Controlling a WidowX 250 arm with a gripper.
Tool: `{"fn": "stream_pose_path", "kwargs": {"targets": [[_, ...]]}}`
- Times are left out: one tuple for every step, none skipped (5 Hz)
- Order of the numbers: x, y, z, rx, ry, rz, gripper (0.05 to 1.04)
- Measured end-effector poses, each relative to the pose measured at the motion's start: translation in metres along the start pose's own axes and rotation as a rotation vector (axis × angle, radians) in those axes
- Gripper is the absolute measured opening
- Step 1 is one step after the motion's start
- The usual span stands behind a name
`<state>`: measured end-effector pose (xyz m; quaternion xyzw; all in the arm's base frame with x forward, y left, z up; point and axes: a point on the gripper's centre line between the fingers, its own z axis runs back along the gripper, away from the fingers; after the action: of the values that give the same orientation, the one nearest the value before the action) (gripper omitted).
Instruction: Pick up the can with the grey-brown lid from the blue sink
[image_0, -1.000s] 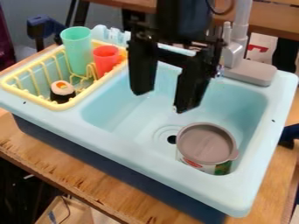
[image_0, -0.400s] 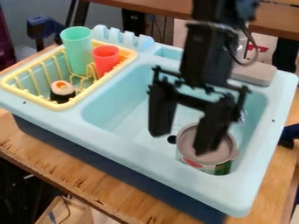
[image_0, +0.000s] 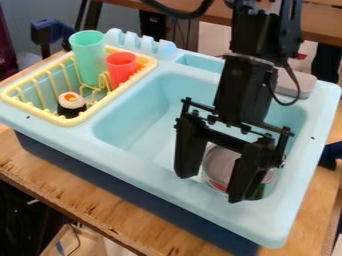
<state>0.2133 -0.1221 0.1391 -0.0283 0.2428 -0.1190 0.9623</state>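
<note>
Catalogued from where I stand, clock hours read with twelve at the far side.

Item: wooden counter (image_0: 107, 215), its worn front edge running from nine to six o'clock.

Item: pale blue toy sink (image_0: 167, 192) with a rounded rim and darker base, on the counter. Its deep basin (image_0: 143, 137) has walls all round; room for sideways moving lies towards ten and eleven o'clock of the can, bounded by those walls.

Item: black robot arm (image_0: 250, 82), entering from one o'clock and hanging over the basin, a loose cable at its side. Its end effector (image_0: 211, 188) has its two fingers well apart, in front of the can from this angle; whether either touches it, I cannot tell.

Item: yellow wire rack (image_0: 50, 119), at ten o'clock on the sink, its raised rim beside the basin.

Item: lidded can (image_0: 219, 160), at five o'clock in the basin, grey-brown on top, partly hidden by the fingers and near the front wall.

Item: grey faucet base (image_0: 303, 84), on the rim at two o'clock, partly behind the arm.

Item: green cup (image_0: 89, 55), upright at twelve in the rack.

Item: red cup (image_0: 121, 70), two o'clock there.

Item: toy sushi roll (image_0: 71, 104), seven o'clock there.
</note>
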Motion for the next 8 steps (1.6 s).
{"fn": "stream_pose_path", "kwargs": {"targets": [[0.004, 0.002, -0.002, 0.013, 0.018, -0.005, 1.0], [0.009, -0.001, -0.003, 0.031, 0.024, -0.024, 1.0], [0.017, -0.001, -0.002, 0.037, 0.024, -0.031, 1.0], [0.029, -0.002, -0.003, 0.043, 0.021, -0.031, 1.0], [0.04, -0.001, -0.005, 0.054, 0.043, -0.035, 1.0], [0.052, 0.002, -0.002, 0.071, 0.025, -0.04, 0.999], [0.068, 0.006, 0.008, 0.116, -0.025, -0.056, 0.999], [0.079, 0.008, 0.024, 0.157, -0.094, -0.079, 0.999]]}}
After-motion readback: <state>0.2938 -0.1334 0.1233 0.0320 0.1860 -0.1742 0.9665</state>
